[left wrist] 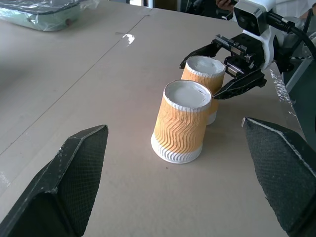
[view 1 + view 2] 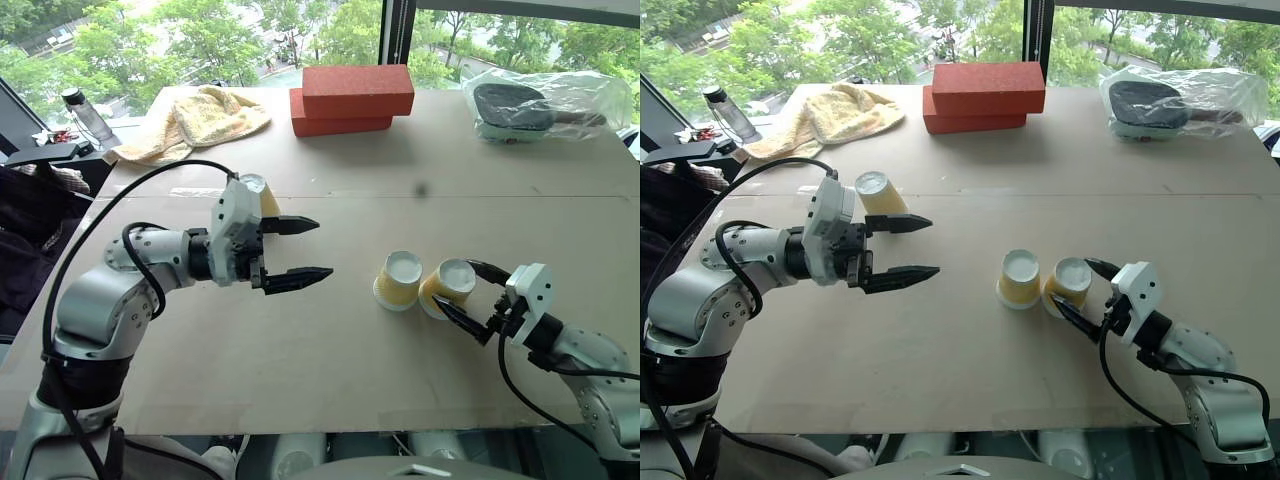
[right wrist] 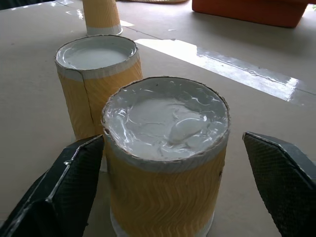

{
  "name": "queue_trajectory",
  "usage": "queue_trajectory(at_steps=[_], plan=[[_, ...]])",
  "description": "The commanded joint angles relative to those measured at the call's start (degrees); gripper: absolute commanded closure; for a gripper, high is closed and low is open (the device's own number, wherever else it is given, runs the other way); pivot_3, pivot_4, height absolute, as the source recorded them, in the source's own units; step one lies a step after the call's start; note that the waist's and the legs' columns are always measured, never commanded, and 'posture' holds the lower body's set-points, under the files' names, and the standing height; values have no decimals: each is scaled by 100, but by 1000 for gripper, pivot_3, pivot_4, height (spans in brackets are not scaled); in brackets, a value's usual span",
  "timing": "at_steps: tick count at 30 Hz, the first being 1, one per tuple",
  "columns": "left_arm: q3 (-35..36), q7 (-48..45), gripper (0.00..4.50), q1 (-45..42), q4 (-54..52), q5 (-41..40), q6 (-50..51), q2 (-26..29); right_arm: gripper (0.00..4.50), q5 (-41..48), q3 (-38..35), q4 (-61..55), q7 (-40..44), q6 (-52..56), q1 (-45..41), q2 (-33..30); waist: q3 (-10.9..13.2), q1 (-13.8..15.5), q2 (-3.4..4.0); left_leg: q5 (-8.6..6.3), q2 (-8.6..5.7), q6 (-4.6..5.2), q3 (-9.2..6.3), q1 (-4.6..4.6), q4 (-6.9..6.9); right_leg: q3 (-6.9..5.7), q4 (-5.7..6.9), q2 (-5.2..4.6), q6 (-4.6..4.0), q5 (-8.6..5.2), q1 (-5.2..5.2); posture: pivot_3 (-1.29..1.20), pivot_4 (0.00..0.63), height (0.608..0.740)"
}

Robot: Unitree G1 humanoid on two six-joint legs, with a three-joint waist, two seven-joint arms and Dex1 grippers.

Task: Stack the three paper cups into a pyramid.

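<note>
Two of the paper cups (image 2: 398,280) (image 2: 447,287) stand upside down, side by side and touching, right of the table's middle. Their ribbed sides are yellow-tan and their white bases face up. My right gripper (image 2: 453,282) is open, with a finger on each side of the right-hand cup (image 3: 165,148) and a gap on both sides. The third cup (image 2: 878,193) stands further back on the left, partly hidden behind my left gripper (image 2: 322,248). That gripper hovers open and empty, pointing toward the pair (image 1: 182,123).
Two red bricks (image 2: 352,98) are stacked at the table's far edge. A yellow towel (image 2: 200,120) lies at the far left and a clear bag holding a paddle (image 2: 535,105) at the far right. A bottle (image 2: 85,115) stands off the table's left corner.
</note>
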Motion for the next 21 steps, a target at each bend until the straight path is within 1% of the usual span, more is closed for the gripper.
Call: queue_trajectory(at_steps=[1,3,5,6,8,12,15,18,21], plan=[[221,26,0,70,-281,-33,-87,57,29,192,-371,-107,90,-120,-1,-122,0,1,0,0,0,0,0,0,0,0,0,0,0,0,0,0,150,730],[374,99,0,216,-316,-112,-110,2,29,481,-569,-330,303,-26,132,-260,0,4,0,0,1,0,0,0,0,0,0,0,0,0,0,0,150,730],[653,318,0,323,-278,-321,-320,-380,29,853,-740,-558,560,50,254,-399,0,12,-1,0,2,0,0,-1,0,-1,-2,-1,0,0,0,0,150,730],[734,497,0,381,-203,-223,-520,-578,29,942,-800,-613,618,24,261,-441,-1,12,0,0,6,0,-1,-1,0,-3,-1,-1,0,0,1,0,150,730],[727,629,0,595,-174,150,-930,-772,29,1045,-934,-650,611,-50,192,-449,-3,11,-2,-1,5,2,-1,0,5,-2,1,-4,0,0,3,0,150,730],[903,1307,0,740,-135,168,-1210,-1456,29,1452,-1056,-780,654,236,0,-590,-4,9,-6,-5,5,8,-1,0,16,1,6,-3,0,1,6,0,150,730],[896,1923,0,904,90,735,-1750,-1927,29,1732,-1054,-844,693,377,-230,-682,-6,18,-6,-8,5,13,-10,-3,30,1,9,-4,0,1,12,0,150,730],[990,2877,0,883,485,1428,-2323,-2441,29,2009,-996,-783,955,443,-464,-756,-5,28,-7,-15,4,25,-16,-4,33,0,9,-3,0,1,16,0,150,730],[1086,3730,0,736,898,2033,-2741,-2758,29,2188,-938,-636,1181,540,-660,-844,-6,42,-6,-16,4,28,-26,-7,38,-2,8,-3,1,2,18,0,150,730]])
